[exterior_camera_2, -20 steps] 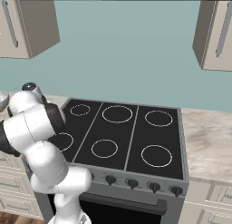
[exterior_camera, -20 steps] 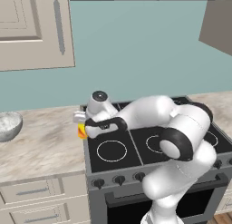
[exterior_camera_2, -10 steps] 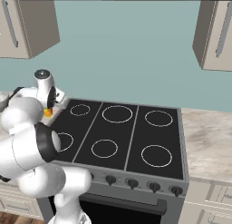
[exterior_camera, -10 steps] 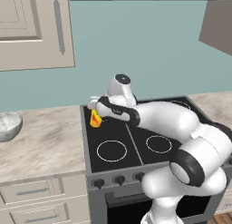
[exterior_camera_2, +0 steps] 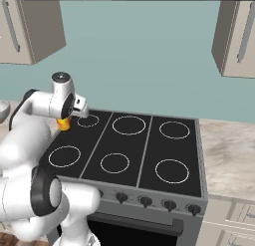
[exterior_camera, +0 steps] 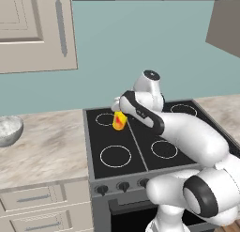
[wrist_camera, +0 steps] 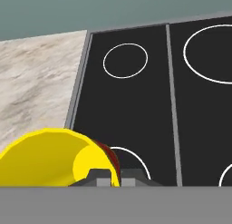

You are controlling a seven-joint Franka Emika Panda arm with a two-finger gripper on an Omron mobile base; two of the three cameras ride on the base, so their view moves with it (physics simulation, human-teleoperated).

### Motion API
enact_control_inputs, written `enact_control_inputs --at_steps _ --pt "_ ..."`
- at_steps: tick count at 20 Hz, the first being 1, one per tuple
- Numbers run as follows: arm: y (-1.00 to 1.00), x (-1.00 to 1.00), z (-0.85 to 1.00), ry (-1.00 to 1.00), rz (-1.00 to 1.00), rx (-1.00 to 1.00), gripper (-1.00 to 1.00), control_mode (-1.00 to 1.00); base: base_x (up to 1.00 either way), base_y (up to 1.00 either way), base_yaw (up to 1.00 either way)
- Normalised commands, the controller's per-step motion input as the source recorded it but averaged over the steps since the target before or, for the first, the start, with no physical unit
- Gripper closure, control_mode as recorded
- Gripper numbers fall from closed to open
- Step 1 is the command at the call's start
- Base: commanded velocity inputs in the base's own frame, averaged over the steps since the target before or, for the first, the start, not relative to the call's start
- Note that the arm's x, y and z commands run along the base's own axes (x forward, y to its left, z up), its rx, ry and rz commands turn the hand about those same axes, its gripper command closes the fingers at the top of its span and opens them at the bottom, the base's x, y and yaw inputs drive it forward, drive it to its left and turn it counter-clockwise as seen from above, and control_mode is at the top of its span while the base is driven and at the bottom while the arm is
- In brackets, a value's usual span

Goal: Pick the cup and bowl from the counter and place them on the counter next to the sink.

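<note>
Left base view: the gripper (exterior_camera: 118, 114) is clamped on the cup (exterior_camera: 119, 120), holding it in the air over the far left burner of the black stovetop (exterior_camera: 140, 146). A second ago the cup hung at the stovetop's left edge beside the counter (exterior_camera: 42, 146); now it is further right, over the burners. The bowl (exterior_camera: 9, 130) sits unmoved on the counter, far to the left. In the hand view the cup's (wrist_camera: 54, 157) yellow rim is pinched by the fingertips (wrist_camera: 100, 175), stovetop (wrist_camera: 149, 105) beneath.
</note>
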Motion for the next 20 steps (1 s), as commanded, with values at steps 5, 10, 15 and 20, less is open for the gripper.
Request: enact_control_inputs --at_steps 5,10,15,20 --pt "-0.58 -0.16 0.27 0.00 0.20 -0.14 1.00 -1.00 0.00 0.00 0.00" --pt "-0.42 -0.24 0.15 0.00 0.28 -0.20 1.00 -1.00 0.00 0.00 0.00" --pt "-0.36 -0.36 0.02 0.00 0.28 -0.19 1.00 -1.00 0.00 0.00 0.00" --pt "-0.34 -0.49 0.00 -0.07 0.08 -0.01 1.00 -1.00 0.00 0.00 0.00"
